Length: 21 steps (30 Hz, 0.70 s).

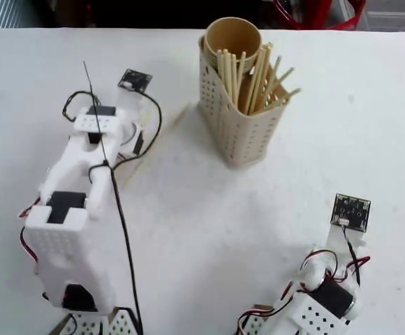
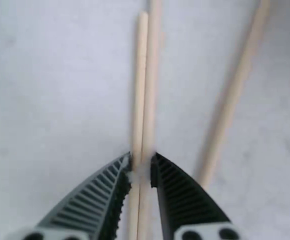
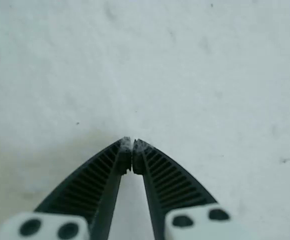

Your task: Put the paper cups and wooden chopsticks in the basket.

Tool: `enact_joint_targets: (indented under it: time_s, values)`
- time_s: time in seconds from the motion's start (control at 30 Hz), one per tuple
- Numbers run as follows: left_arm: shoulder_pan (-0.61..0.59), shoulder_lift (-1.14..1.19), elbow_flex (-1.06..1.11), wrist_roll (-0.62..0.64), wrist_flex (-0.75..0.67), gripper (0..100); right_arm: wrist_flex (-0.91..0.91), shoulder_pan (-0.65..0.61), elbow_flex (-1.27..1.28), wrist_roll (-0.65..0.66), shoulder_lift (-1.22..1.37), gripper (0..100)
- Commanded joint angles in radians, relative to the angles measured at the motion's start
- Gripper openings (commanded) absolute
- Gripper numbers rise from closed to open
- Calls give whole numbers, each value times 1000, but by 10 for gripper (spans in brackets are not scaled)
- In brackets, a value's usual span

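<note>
Holding a paper cup [image 1: 232,38] and chopsticks [image 1: 256,78], the basket [image 1: 241,136] is seen upper centre; two chopsticks [image 2: 145,85] are clamped by left jaws, right jaws closed empty.

Bright even light washes the table [image 1: 209,230], shadows soft, perhaps slight glare.
</note>
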Motion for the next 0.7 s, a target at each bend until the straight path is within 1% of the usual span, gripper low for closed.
enact_joint_targets:
  time_s: [0.0,0.07,0.17,0.27,0.37,0.57,0.67]
  values:
    - [-5,-7,-43,6,6,79,5,4,9,9,-7,19]
    - [-1,-7,-41,8,6,67,5,4,9,9,-7,19]
    - [-1,-10,-44,9,8,17,5,4,9,9,-7,19]
    - [-1,-48,-31,9,9,21,5,4,9,9,-7,19]
    - [1,-122,35,9,-9,21,5,4,9,9,-7,19]
    - [1,-294,195,12,-101,21,5,4,9,9,-7,19]
    - [-1,-403,258,46,-124,21,5,4,9,9,-7,19]
